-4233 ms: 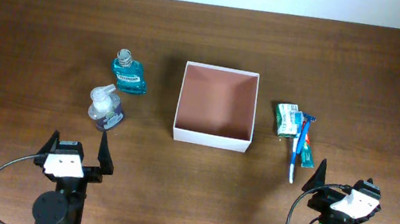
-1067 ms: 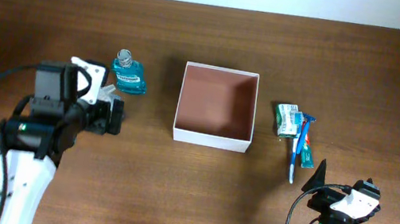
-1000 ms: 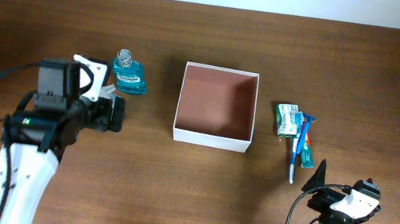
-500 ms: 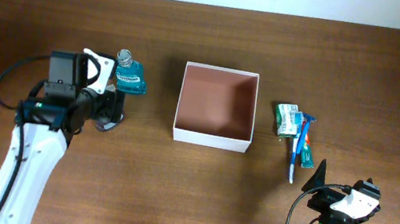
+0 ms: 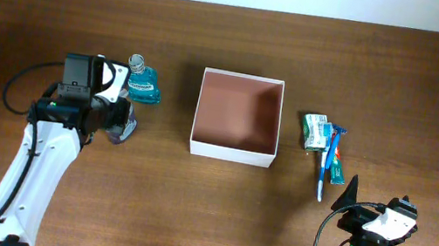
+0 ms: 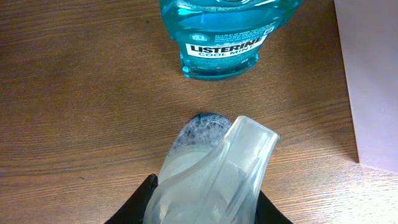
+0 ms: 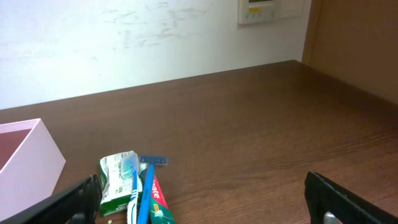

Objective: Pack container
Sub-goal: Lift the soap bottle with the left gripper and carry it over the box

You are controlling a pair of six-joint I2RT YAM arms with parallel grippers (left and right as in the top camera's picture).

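Table point(image 5: 403, 81): dark wood grain, running back to white wall point(image 7: 124, 43).
Container point(image 5: 231, 152): sitting mid-table, right of Listerine bottle point(image 5: 143, 84).
Left gripper point(image 6: 205, 205): straddling pump bottle point(image 6: 211, 168); clamping it.
Right gripper point(image 7: 202, 180): gaping wide.

On the wooden surface point(image 5: 187, 215): two bottles, namely one blue mouthwash bottle point(image 5: 143, 84) and one clear pump bottle point(image 6: 211, 168), one square open container point(image 5: 232, 152), one green-and-white carton point(image 5: 315, 131), one blue toothbrush point(image 5: 329, 154) and one red-and-green toothpaste tube point(image 5: 336, 171)
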